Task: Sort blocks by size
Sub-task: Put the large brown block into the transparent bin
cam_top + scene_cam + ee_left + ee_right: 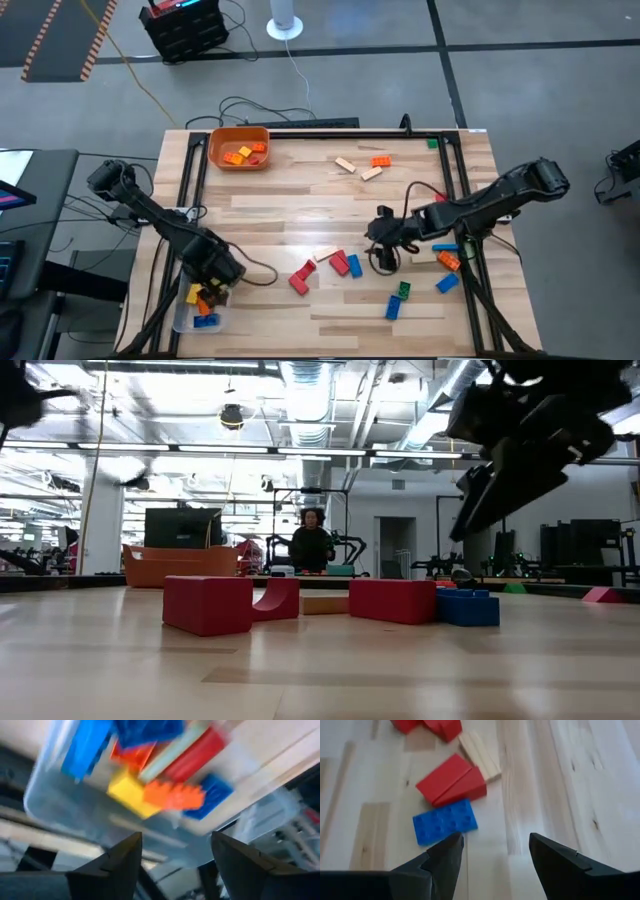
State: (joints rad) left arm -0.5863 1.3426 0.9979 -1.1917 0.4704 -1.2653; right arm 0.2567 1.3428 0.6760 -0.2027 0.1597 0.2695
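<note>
Wooden tabletop (pixel 300 210) takes up the lower middle of the overhead view, and the blocks are scattered all over it. The left gripper (pixel 215 280) hangs at about eight o'clock, right over the clear tub (pixel 182 318), jaws spread with nothing between them. Below it lie a yellow block (pixel 127 794), an orange block (pixel 175 796) and blue ones inside the tub, so this looks like a drop-off point for one size class. Over at four o'clock the right gripper (pixel 492 855) hovers low with its fingers wide and empty, lined up near a flat blue block (pixel 445 822) and a red block (pixel 451 782) just beside it (a tan piece (pixel 480 755) touches the red one). That pose suggests a pick is coming. At eleven o'clock the orange bin (pixel 215 152) holds a few short pieces; plenty of blocks remain loose, so sorting seems far from finished.
</note>
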